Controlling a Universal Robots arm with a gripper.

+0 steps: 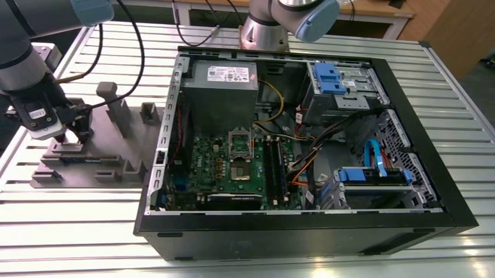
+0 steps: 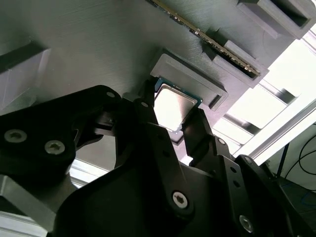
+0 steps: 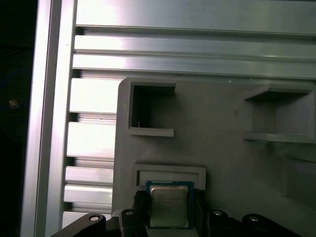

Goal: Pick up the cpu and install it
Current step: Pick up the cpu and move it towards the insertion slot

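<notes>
The cpu [image 2: 173, 106] [image 3: 169, 203] is a small square chip with a shiny metal top. It lies flat on the grey plastic fixture [image 1: 101, 165] [image 3: 222, 123], against a raised ledge [image 3: 170, 174]. My gripper [image 1: 66, 138] [image 2: 170, 117] [image 3: 169, 210] is down on the fixture at the exterior view's left. Its two black fingers [image 2: 147, 111] press against opposite edges of the cpu. The open computer case [image 1: 433, 191] stands to the exterior view's right, with the green motherboard [image 1: 208, 156] and its square socket [image 1: 241, 169] inside.
Upright grey posts [image 1: 116, 107] rise from the fixture to the right of my gripper in the exterior view. A memory stick [image 2: 202, 34] stands in a fixture slot. A second arm's base [image 1: 267, 29] stands behind the case. The slatted aluminium table [image 1: 77, 226] runs to an edge beside the fixture.
</notes>
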